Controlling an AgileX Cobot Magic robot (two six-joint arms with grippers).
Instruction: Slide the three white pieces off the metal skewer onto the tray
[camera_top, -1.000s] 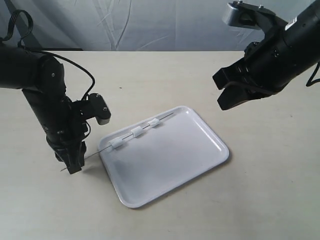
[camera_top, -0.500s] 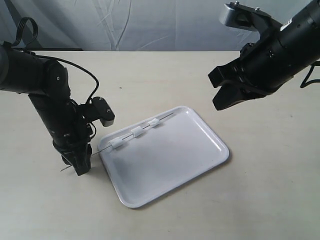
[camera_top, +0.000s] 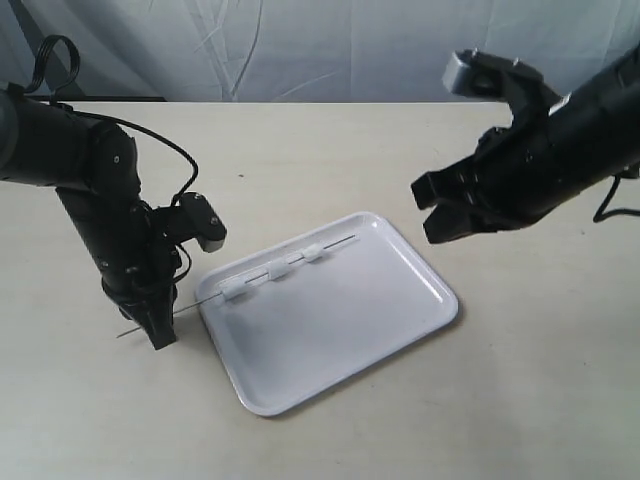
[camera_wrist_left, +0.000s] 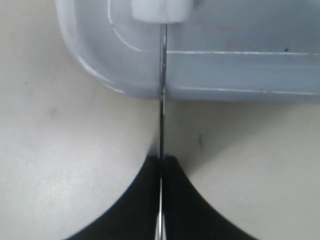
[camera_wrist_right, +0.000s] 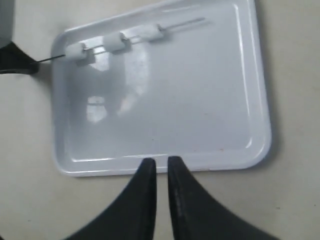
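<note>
The white tray (camera_top: 340, 320) lies at the middle of the table. The metal skewer (camera_top: 200, 303) runs from the table at the left across the tray's far-left rim, carrying the three white pieces (camera_top: 237, 289), (camera_top: 283, 267), (camera_top: 315, 252) over the tray. My left gripper (camera_top: 160, 335) is shut on the skewer's outer end, just off the tray corner. The left wrist view shows the skewer (camera_wrist_left: 162, 100) pinched in that gripper (camera_wrist_left: 161, 159), with the nearest piece (camera_wrist_left: 161, 10) beyond. My right gripper (camera_top: 430, 210) hovers beyond the tray's right side. Its fingers (camera_wrist_right: 147, 167) stand a narrow gap apart, holding nothing.
The tan tabletop (camera_top: 520, 380) spreads around the tray. A grey cloth backdrop (camera_top: 300, 50) hangs behind the table's far edge. A black cable (camera_top: 160, 140) loops off the left arm.
The right gripper has come down and leftward toward the tray's right side. The left gripper shifted slightly right with the skewer, whose far tip now sits a little lower.
</note>
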